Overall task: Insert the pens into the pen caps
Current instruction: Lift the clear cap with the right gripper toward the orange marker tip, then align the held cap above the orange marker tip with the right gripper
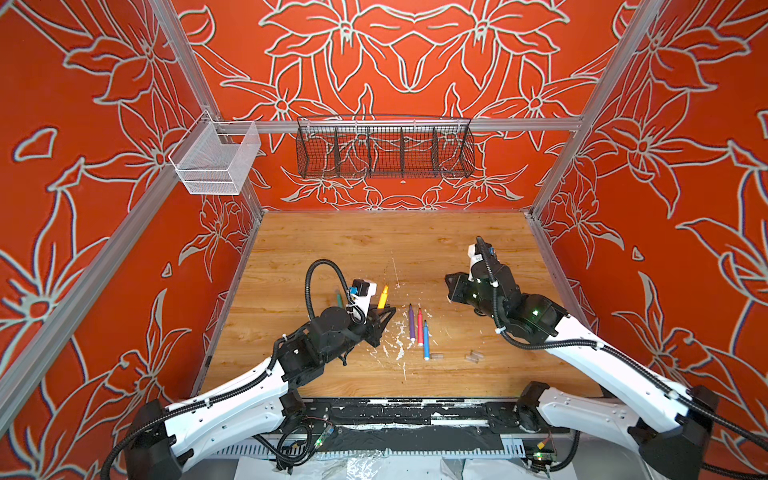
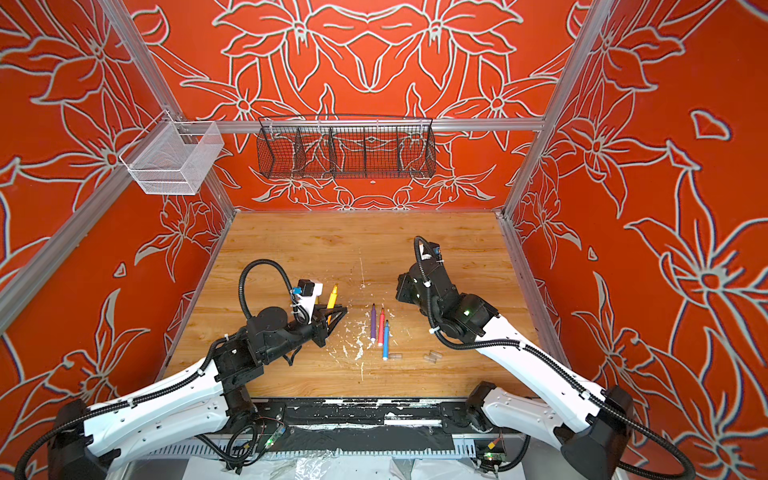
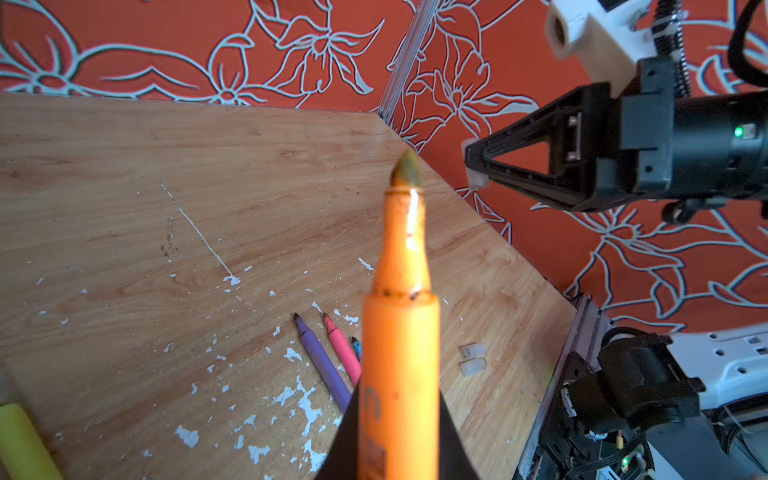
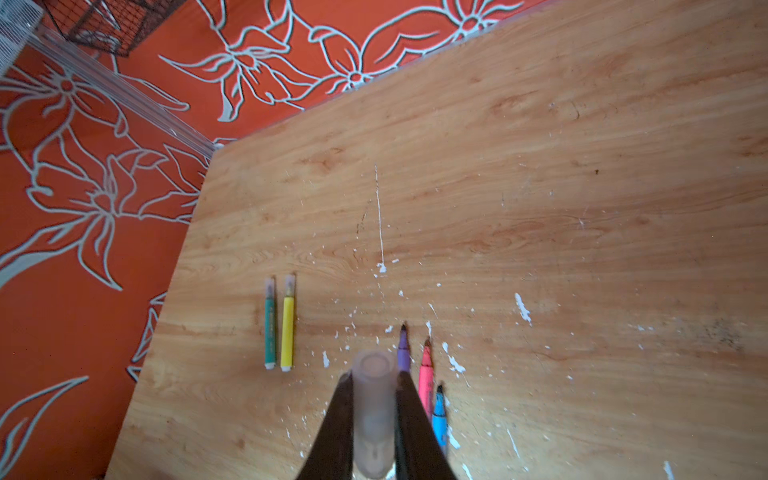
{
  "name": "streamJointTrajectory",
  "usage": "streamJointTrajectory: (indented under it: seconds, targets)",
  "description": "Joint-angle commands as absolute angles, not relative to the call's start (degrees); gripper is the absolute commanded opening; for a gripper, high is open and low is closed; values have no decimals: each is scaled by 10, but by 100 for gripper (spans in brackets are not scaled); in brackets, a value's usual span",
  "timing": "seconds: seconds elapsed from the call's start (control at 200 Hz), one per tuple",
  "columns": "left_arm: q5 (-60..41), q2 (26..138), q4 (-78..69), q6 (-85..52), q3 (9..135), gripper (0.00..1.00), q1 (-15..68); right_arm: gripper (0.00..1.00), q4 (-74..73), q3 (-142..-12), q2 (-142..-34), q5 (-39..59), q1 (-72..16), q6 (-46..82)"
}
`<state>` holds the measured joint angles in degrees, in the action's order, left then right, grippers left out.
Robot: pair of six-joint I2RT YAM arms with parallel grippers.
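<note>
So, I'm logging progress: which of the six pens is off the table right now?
The orange pen, gripped in the left tool with its bare tip exposed; the other five lie flat on the table.

Black wire basket (image 1: 384,151), white mesh basket (image 1: 216,166)

Closed in on three sides by orange-red walls (image 1: 415,62) printed with large flowers in pale outline. Framed with aluminium rails (image 1: 519,124) up the corners and across the back. Hung from the back rail, in both top views: a long black wire basket (image 1: 384,153) split into several compartments; at the left corner, a smaller white mesh basket (image 1: 208,174). Floored below by a wood-grain bench (image 1: 374,249), scratched, and spattered with white paint flecks (image 1: 400,351) toward the front middle. Edged in front by a black strip (image 1: 415,409), chipped white in places. Lit brightly and evenly, with only soft shadow.
</note>
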<state>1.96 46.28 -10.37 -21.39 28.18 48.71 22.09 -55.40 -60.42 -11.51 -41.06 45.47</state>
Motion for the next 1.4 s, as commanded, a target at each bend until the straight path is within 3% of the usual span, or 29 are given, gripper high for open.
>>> streamJointTrajectory:
  seconds: [0.0, 0.27, 0.535, 0.866, 1.391]
  targets:
    - [18, 479, -144, -194, 293, 0, 489, 0, 131, -532, -626, -86, -388, 477]
    - [-66, 625, -221, -171, 299, 0, 489, 0, -172, -384, -616, 81, -357, 488]
    - [-121, 728, -226, -175, 342, 0, 489, 0, -362, -288, -597, 89, -357, 528]
    - [-94, 729, -231, -185, 336, 0, 489, 0, -425, -286, -630, 150, -360, 548]
    - [-49, 698, -232, -189, 317, 0, 489, 0, -414, -303, -662, 165, -372, 536]
